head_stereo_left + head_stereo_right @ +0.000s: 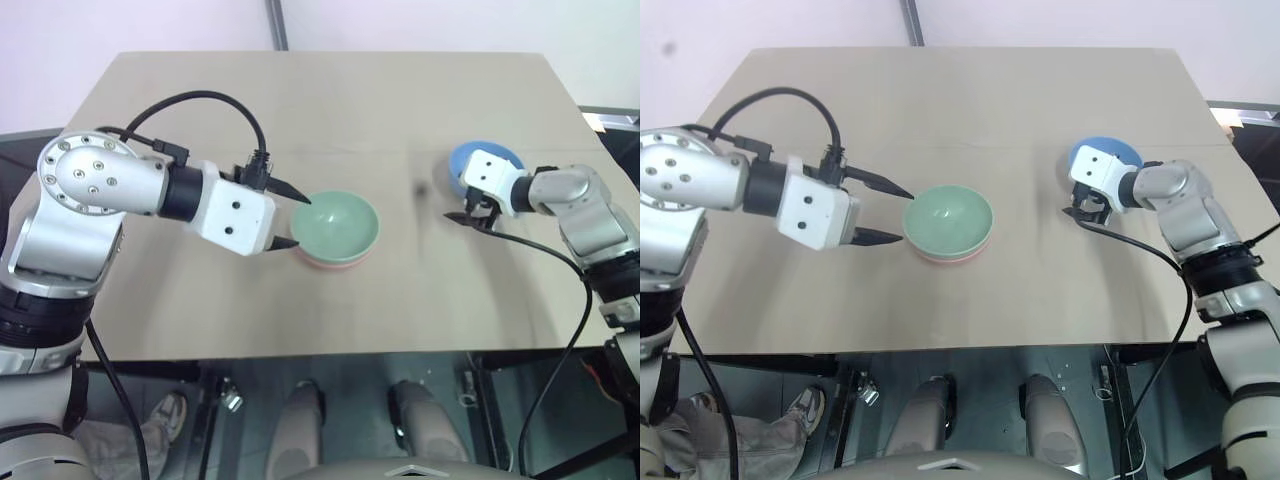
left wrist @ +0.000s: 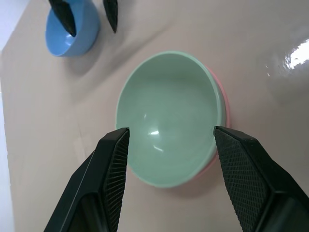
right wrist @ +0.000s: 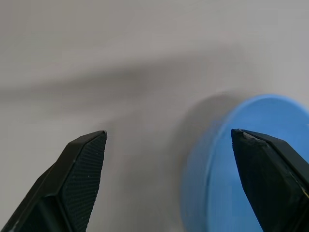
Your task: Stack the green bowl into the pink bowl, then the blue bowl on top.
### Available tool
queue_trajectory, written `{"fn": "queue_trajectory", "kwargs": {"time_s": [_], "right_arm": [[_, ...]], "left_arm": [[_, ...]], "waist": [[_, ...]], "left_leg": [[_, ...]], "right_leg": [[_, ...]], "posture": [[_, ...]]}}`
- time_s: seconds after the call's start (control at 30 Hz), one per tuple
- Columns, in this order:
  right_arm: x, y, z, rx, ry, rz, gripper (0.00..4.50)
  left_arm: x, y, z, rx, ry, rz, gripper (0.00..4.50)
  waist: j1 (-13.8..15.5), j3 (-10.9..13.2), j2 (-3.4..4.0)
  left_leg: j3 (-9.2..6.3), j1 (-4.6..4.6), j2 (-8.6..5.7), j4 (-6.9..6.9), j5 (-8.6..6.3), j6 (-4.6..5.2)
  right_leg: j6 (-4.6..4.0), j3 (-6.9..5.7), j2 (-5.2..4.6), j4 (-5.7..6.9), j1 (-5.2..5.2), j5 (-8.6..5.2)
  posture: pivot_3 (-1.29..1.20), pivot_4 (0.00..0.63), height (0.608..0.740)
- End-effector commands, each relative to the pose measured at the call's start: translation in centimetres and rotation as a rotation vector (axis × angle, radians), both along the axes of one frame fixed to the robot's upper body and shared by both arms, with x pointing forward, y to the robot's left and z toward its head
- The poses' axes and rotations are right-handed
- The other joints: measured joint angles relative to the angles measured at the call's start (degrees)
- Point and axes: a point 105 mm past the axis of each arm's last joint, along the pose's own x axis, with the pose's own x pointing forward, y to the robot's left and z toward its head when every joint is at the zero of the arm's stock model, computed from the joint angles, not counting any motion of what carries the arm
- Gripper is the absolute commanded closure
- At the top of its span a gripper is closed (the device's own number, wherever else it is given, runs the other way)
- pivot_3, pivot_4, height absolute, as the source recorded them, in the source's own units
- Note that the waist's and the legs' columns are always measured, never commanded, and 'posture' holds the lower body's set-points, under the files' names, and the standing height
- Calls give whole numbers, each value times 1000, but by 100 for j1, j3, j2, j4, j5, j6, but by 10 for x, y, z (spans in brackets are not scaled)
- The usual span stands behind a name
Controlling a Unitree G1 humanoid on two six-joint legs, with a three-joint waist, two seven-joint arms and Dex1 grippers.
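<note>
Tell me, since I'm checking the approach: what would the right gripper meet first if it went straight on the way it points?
Probably the blue bowl: the open right gripper already has one finger over its rim, the other over bare table. Depth is unclear.

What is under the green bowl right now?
The green bowl sits nested in the pink bowl, which shows as a rim below and beside it. The pink bowl's inside is covered, so nothing more can be told.
</note>
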Motion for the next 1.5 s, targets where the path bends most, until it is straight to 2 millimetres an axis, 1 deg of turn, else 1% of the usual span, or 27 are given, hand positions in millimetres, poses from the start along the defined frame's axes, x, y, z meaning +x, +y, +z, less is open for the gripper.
{"fn": "queue_trajectory", "kwargs": {"time_s": [0.03, 0.07, 0.1, 0.13, 0.17, 0.2, 0.3, 0.33, 0.37, 0.53, 0.8, 0.83, 0.9, 0.97, 1.03, 1.07, 1.1, 1.13, 1.17, 1.2, 1.27, 1.3, 1.37, 1.43, 1.5], "right_arm": [[5, -3, 11, -19, -13, 5, 0], [5, -2, 11, -20, -10, 8, 0], [6, -2, 11, -20, -9, 10, 0], [5, -2, 11, -21, -6, 11, 0], [5, -1, 11, -18, -1, 13, 0], [4, -1, 11, -14, 4, 15, 0], [2, -4, 9, -14, 16, 11, 0], [2, -5, 9, -13, 19, 8, 0], [1, -6, 8, -12, 21, 2, 0], [2, -10, 6, -8, 28, -17, 0], [3, -10, 6, 3, 49, -27, 0], [3, -10, 6, 16, 56, -33, 262], [5, -10, 7, 27, 61, -48, 833], [8, -10, 10, 23, 42, -53, 1836], [9, -11, 12, 10, 30, -50, 2650], [9, -11, 13, 7, 21, -49, 3215], [10, -11, 15, 8, 11, -50, 3674], [10, -10, 18, 14, -6, -49, 4106], [10, -9, 24, 19, -29, -44, 4407], [8, -6, 32, 31, -57, -30, 4407], [-3, 9, 51, 106, -86, 32, 4407], [-9, 15, 57, 136, -94, 58, 4407], [-31, 37, 68, 176, -105, 186, 4407], [-53, 58, 74, 223, -106, 287, 4407], [-73, 79, 74, 273, -93, 365, 4407]], "left_arm": [[-8, -11, 23, -185, -71, -22, 1571], [-5, -13, 30, -288, -63, -1, 1571], [-3, -14, 34, -356, -55, 18, 1571], [1, -11, 34, -408, -21, 68, 1571], [1, -8, 36, -471, 5, 83, 1571], [-2, -4, 34, -515, 82, 92, 1571], [-7, 6, 23, -570, 288, 145, 861], [-7, 8, 23, -596, 321, 167, 385], [-8, 10, 22, -614, 353, 178, 69], [-16, 20, 24, -723, 514, 204, 69], [-20, 33, 23, -788, 588, 252, 69], [-20, 34, 22, -788, 590, 257, 1], [-21, 35, 20, -785, 594, 262, 0], [-21, 35, 19, -790, 595, 266, 0], [-21, 37, 18, -794, 589, 276, 0], [-20, 37, 18, -797, 586, 281, 0], [-19, 38, 18, -799, 583, 285, 0], [-19, 39, 17, -799, 581, 288, 0], [-19, 40, 16, -797, 580, 292, 0], [-19, 41, 14, -797, 575, 300, 0], [-18, 46, 11, -808, 578, 324, 0], [-17, 49, 10, -812, 580, 336, 0], [-16, 56, 3, -808, 582, 369, 0], [-15, 61, -2, -806, 588, 394, 0], [-13, 68, -9, -801, 583, 423, 0]], "waist": [[0, 0, 0], [-8, 0, 0], [-15, 0, 1], [-20, 0, 1], [-31, 0, 1], [-48, 0, 1], [-85, 0, 2], [-82, 0, 2], [-77, 0, 2], [-34, 0, 2], [-33, 0, 2], [-32, 0, 2], [-32, 0, 2], [-33, 0, 2], [-33, 0, 2], [-32, 0, 2], [-32, 0, 2], [-31, 0, 2], [-31, 0, 2], [-30, 0, 2], [-32, 1, 4], [-35, 1, 4], [-31, 1, 4], [-23, 1, 4], [-16, 1, 3]], "left_leg": [[-1, 1, 0, -1, 0, 0], [-3, 2, 1, 0, 0, 0], [-2, 6, 1, 0, 0, 0], [-2, 9, 1, 1, 0, 0], [-5, 9, 2, 3, 0, 0], [-5, 11, 2, 4, 0, 0], [-4, 17, 4, 3, 0, 0], [-5, 14, 4, 3, 0, 0], [-6, 13, 4, 4, 0, 0], [-6, 13, 3, 4, 0, -1], [-5, 14, 3, 4, 0, -1], [-5, 13, 3, 3, 1, -1], [-5, 14, 3, 3, 0, -1], [-5, 13, 3, 3, 1, -1], [-5, 13, 3, 3, 1, -1], [-5, 13, 3, 3, 1, -1], [-5, 13, 3, 2, 0, -1], [-5, 13, 3, 2, 0, -1], [-5, 13, 3, 2, 0, -1], [-5, 13, 3, 2, 1, -1], [-4, 12, 3, 0, 0, -1], [-5, 11, 3, -2, 0, -1], [-5, 13, 4, -6, 0, -1], [-6, 14, 4, -13, 0, -1], [-7, 12, 4, -12, 0, -1]], "right_leg": [[0, -2, 0, 1, 0, 0], [0, -3, 2, 3, 0, 0], [0, -1, 1, 5, 0, 0], [0, -1, 1, 11, 1, 0], [0, -2, 4, 14, 1, 0], [0, -2, 4, 18, 1, 1], [0, 0, 7, 22, 2, 1], [0, -1, 6, 21, 2, 1], [0, -2, 5, 19, 2, 1], [0, -3, 4, 18, 3, 1], [-1, -3, 3, 18, 3, 1], [-1, -3, 4, 18, 3, 1], [-1, -3, 4, 17, 3, 1], [-1, -3, 4, 17, 3, 1], [-1, -3, 4, 17, 3, 1], [-1, -3, 4, 16, 3, 1], [-1, -3, 4, 16, 3, 1], [-1, -3, 3, 16, 3, 1], [-1, -3, 3, 16, 3, 1], [-1, -3, 3, 15, 3, 1], [-1, -2, 3, 15, 2, 1], [-1, -3, 3, 15, 0, 1], [-1, -2, 4, 14, 0, 1], [-2, -4, 4, 11, 0, 1], [-1, -5, 3, 10, 1, 1]], "posture": [[0, 150, 740], [0, 150, 740], [0, 150, 740], [0, 150, 740], [0, 150, 740], [0, 150, 740], [0, 150, 740], [0, 150, 740], [0, 150, 740], [0, 150, 740], [0, 150, 740], [0, 150, 740], [0, 150, 740], [0, 150, 740], [0, 150, 740], [0, 150, 740], [0, 150, 740], [0, 150, 740], [0, 150, 740], [0, 150, 740], [0, 150, 740], [0, 150, 740], [0, 150, 740], [0, 150, 740], [0, 150, 740]]}}
